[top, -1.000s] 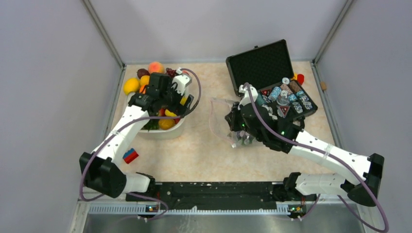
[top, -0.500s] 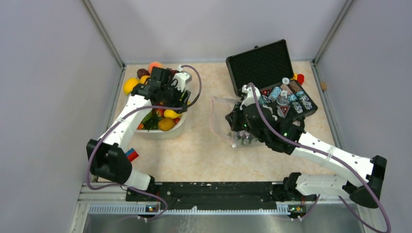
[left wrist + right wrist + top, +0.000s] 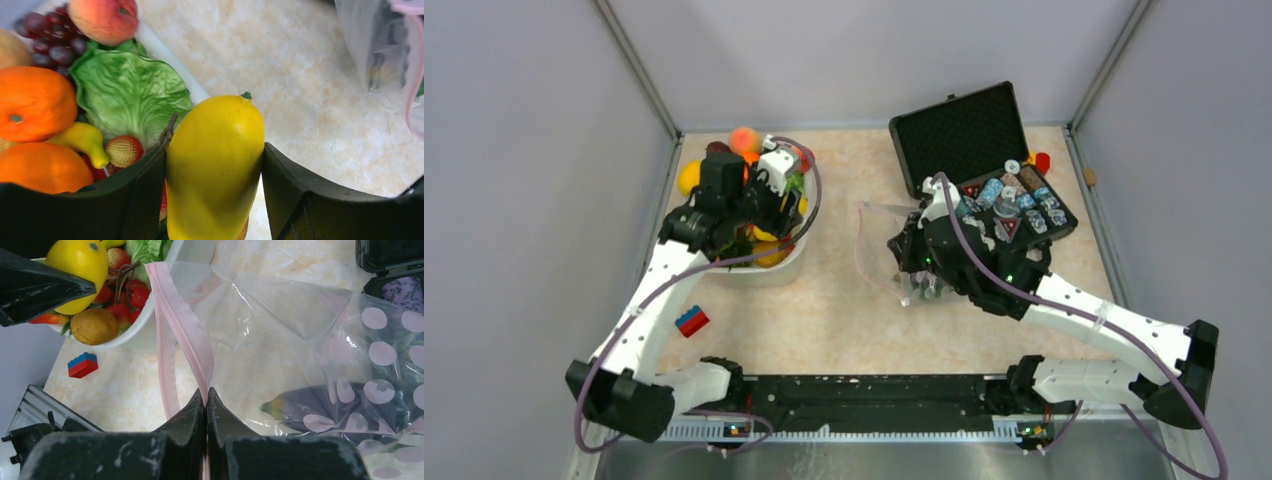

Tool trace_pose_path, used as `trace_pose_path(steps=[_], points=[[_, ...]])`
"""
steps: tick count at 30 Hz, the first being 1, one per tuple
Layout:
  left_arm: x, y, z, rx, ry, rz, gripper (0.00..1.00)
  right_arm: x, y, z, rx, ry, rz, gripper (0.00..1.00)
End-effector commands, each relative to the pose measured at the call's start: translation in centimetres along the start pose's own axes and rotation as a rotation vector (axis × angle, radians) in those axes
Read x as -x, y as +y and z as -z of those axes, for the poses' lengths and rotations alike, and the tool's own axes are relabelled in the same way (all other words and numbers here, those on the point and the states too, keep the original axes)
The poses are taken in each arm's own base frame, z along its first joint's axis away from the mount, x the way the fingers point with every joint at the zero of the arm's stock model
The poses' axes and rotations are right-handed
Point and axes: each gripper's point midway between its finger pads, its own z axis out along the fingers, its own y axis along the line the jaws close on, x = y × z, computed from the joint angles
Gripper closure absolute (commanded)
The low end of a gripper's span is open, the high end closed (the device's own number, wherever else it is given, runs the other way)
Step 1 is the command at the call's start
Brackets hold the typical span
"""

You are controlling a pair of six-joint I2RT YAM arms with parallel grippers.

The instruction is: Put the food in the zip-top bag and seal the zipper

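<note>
The left gripper (image 3: pixel 212 162) is clamped on a glossy yellow oval mango-like fruit (image 3: pixel 220 125). One dark finger presses each side, w/ the stem tip pointing away from the wrist. The fruit is held near the edge of the white plastic basin (image 3: pixel 167 57) nearest the bag. The leafy green toy lettuce (image 3: pixel 130 95), the orange-pink peach (image 3: pixel 105 17) and other toy produce lie beside and behind it. Whether the fruit hangs free of the pile or rests on it can't be told for sure, as the wrist view hides its underside.

The right gripper (image 3: pixel 206 396) is clenched tight on the pale-pink zipper strip (image 3: pixel 182 320) of the clear crinkly zip-top bag (image 3: pixel 260 310). The strip's two lips part beyond the pinch, so the mouth gapes toward the basin. That looks deliberate: it anchors the limp bag and gives the left arm an opening to aim at. A dark purple toy eggplant (image 3: pixel 310 407) and something green already lie inside, toward the bag's bottom, so at least two items are packed and the zipper is unsealed.

The bag lies between the basin and the open black case (image 3: pixel 969 135), well apart from the held fruit. Likely next step: carry the fruit across and nose it in lengthwise. Risks: the glossy skin may slip in the jaws, or the fruit may snag a lip & fold the mouth shut.
</note>
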Motion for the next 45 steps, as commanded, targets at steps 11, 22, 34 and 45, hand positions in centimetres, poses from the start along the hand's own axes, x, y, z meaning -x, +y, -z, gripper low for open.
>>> trace_pose_path(steps=[11,22,34,45], points=[[7.9,-8.8,8.0,-0.342,-0.589,0.091,0.51,1.6,0.6,-0.7,0.019,-0.100,-0.144,1.00],[9.4,-13.4,11.4,-0.685,-0.835,0.379,0.52,1.5,1.0,-1.8,0.022,-0.124,-0.208,1.00],[10.4,-16.7,7.5,-0.707,-0.868,0.422,0.47,2.0,1.2,-0.9,0.058,-0.155,-0.262,1.00],[9.1,-16.6,2.1,-0.589,-0.861,0.452,0.46,3.6,2.2,0.6,0.125,-0.187,-0.300,1.00]])
